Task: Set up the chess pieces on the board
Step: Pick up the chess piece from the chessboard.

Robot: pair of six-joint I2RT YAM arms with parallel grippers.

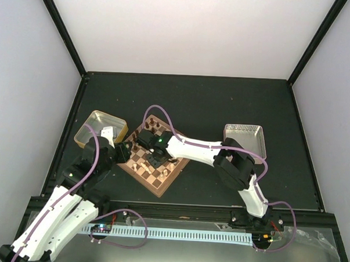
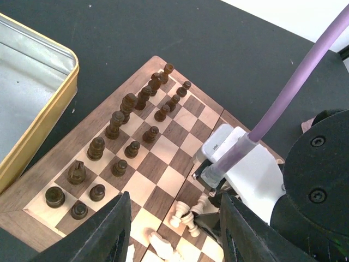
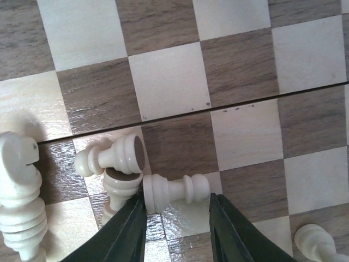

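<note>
A small pale cream wooden pawn [image 3: 174, 191] lies on its side on the square checkered wooden chessboard [image 3: 169, 82], directly between the tips of the right gripper [image 3: 177, 229]. The jaws stand part-way apart, one at each end of the pawn; whether they pinch it or only flank it cannot be told. Just beside one finger, two more fallen cream pawns [image 3: 117, 158] lie touching each other, and a taller cream piece [image 3: 19, 191] sits a little further out on that side.

The rounded pawn could roll or skid out of the jaws if they close off-centre, and that finger could easily knock the pile next to it.

The left gripper [image 2: 174, 234] hovers part-way open and empty, with the right arm close beneath it, so the arms could collide. Beyond it, the dark brown chessmen [image 2: 131, 131] stand in two rows. A bump to the board would topple them. A gold-tan metal tray [image 2: 49, 109] rests on the dark surface [image 1: 222, 104] beside the board.
</note>
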